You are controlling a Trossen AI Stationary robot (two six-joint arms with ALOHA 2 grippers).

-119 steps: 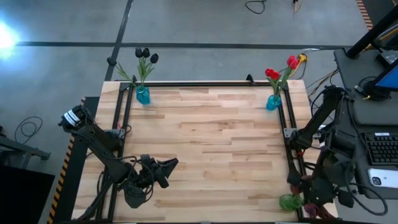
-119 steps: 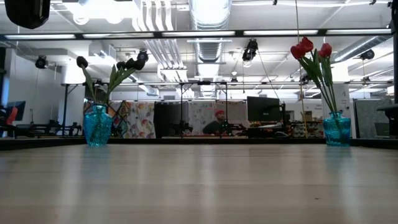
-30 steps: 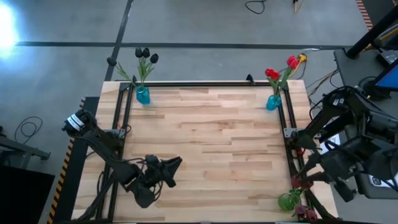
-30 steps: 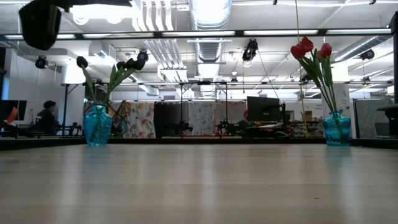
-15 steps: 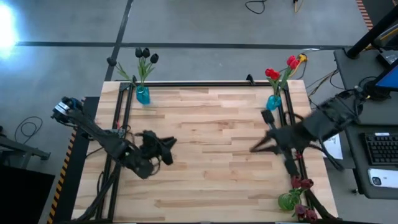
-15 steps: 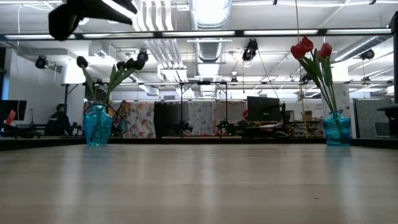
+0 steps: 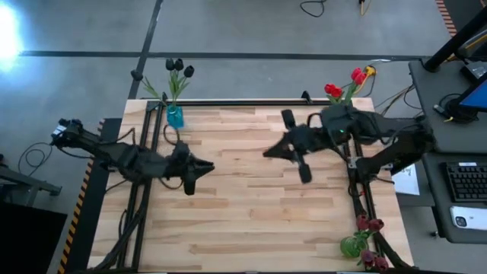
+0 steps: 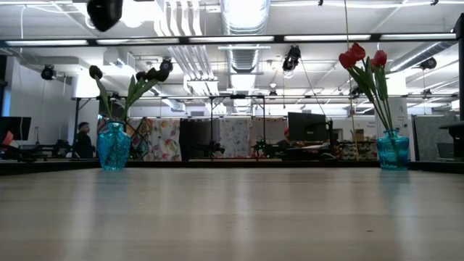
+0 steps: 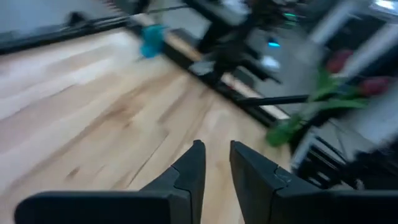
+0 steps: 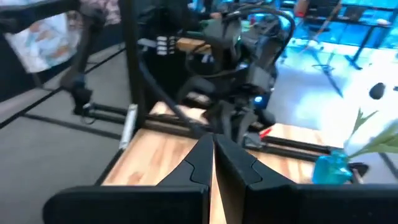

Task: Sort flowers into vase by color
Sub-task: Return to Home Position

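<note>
left end effector (image 9: 214, 155) slightly open, right end effector (image 10: 213, 146) seemingly closed, both empty, far from the flowers (image 7: 176, 65)

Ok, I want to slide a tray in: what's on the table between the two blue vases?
Nothing: the low view shows bare tabletop between the dark-tulip vase and the red-tulip vase.

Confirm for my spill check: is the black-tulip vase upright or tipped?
Upright: the blue vase stands on its base, black tulips rising from its mouth.
</note>
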